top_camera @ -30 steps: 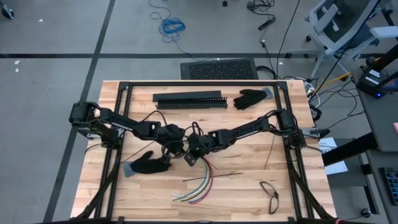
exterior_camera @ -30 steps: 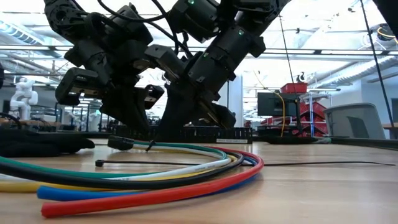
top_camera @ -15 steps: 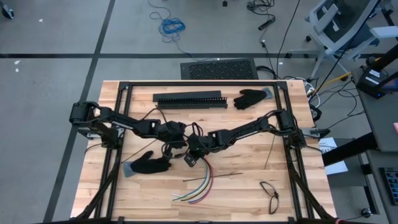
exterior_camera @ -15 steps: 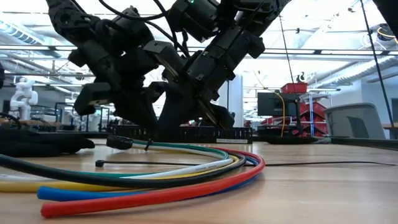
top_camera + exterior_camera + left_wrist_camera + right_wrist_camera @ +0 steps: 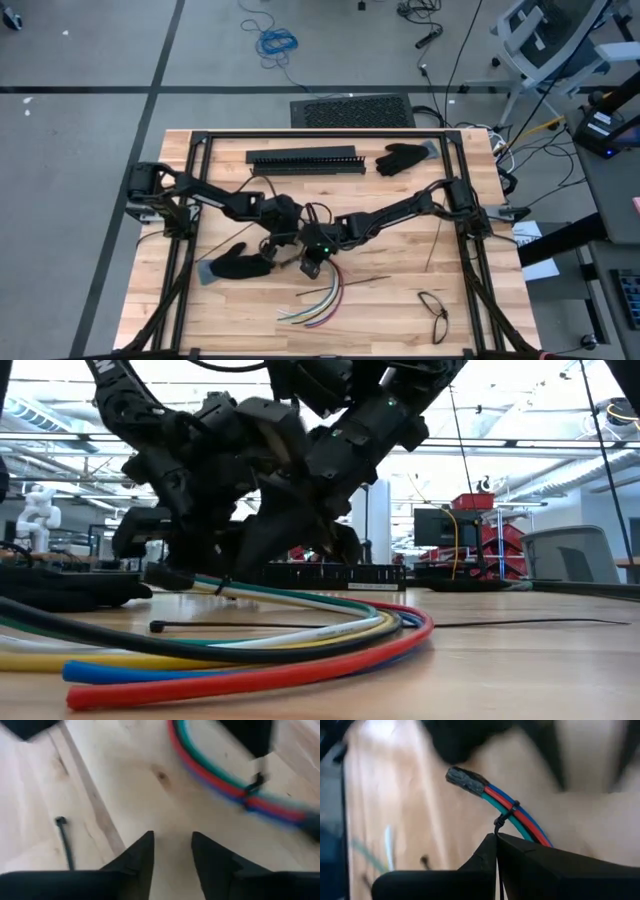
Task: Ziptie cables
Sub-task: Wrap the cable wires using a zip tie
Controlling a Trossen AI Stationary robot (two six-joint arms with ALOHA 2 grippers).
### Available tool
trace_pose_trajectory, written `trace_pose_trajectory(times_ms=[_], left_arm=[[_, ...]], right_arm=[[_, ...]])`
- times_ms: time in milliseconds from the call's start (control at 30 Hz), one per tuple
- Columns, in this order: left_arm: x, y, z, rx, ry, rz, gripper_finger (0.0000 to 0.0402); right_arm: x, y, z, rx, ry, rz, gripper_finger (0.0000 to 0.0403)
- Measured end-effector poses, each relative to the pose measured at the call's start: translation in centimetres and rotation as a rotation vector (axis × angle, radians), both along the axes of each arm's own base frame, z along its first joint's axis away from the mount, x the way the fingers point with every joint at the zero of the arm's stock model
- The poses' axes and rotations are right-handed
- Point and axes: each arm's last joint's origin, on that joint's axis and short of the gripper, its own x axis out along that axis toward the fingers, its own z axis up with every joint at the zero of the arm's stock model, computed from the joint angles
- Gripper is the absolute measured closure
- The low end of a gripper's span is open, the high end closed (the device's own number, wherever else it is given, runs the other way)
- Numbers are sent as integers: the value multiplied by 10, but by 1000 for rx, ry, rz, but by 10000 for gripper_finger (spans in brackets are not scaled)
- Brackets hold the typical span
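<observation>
The cables [image 5: 322, 300] lie as a curved bundle of red, blue, green, yellow, white and black [image 5: 300, 650] on the wooden table, near its front edge. A black ziptie [image 5: 512, 806] loops round them close to their grey-taped end [image 5: 465, 780]. My right gripper [image 5: 496, 837] is shut on that ziptie's tail, over the bundle's far end [image 5: 312, 262]. My left gripper [image 5: 172, 850] hovers open just to its left [image 5: 285, 238], with bare wood between its fingers; the banded cables [image 5: 215, 780] lie beyond them. My right gripper pinches the ziptie's free tail [image 5: 497, 826] between its two shut fingers. The fingers slant down at it from the table's right. The tail runs down from the fingertips to the loop around the cables, whose near part rests on the table.
A loose ziptie [image 5: 360, 280] lies right of the bundle, another [image 5: 62, 840] near my left gripper. A black glove [image 5: 235, 265] lies at the left and a second [image 5: 400, 158] at the back beside the long slotted bar [image 5: 305, 160]. A pair of eyeglasses [image 5: 435, 312] lies front right.
My left gripper has sunk a little and barely moved across the table. My right gripper has rolled at the wrist while keeping hold of the ziptie. The bundle's bend has shifted slightly toward the right.
</observation>
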Motion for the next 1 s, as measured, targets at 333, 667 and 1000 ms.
trace_pose_trajectory(times_ms=[333, 667, 1000], left_arm=[[4, -21, 18, -238, 25, -185, 248], [9, -52, 22, -249, -55, -289, 248], [19, -55, -2, -278, 22, -298, 248]], right_arm=[[-9, 27, -3, -24, 26, 192, 403], [-9, 37, -1, -68, -20, 240, 403], [-6, 43, 5, -71, -95, 266, 403]])
